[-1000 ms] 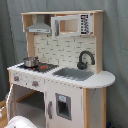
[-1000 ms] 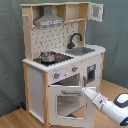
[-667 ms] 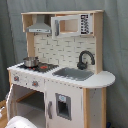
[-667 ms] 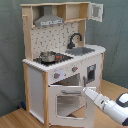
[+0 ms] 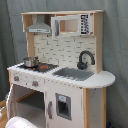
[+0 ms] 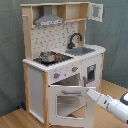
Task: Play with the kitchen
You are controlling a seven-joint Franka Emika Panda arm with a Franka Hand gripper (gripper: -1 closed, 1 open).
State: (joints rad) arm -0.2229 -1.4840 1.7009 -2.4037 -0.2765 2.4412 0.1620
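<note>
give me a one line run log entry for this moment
arm: at oven door's right edge | oven door: open | pot: on stovetop | kitchen: upright | grasp: cannot tell

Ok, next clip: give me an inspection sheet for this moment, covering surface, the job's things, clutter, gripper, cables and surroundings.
Surface: wooden floor under the kitchen.
Job's things: the kitchen stands upright; pot on the stovetop, black faucet behind the sink, grey hood above. In the second exterior view the oven door stands swung open sideways.
Clutter: nothing seen.
Gripper: the gripper is at the oven door's upper right edge in the second exterior view; whether it grips the door cannot be told.
Cables: nothing seen.
Surroundings: grey curtain behind the kitchen in both exterior views.
</note>
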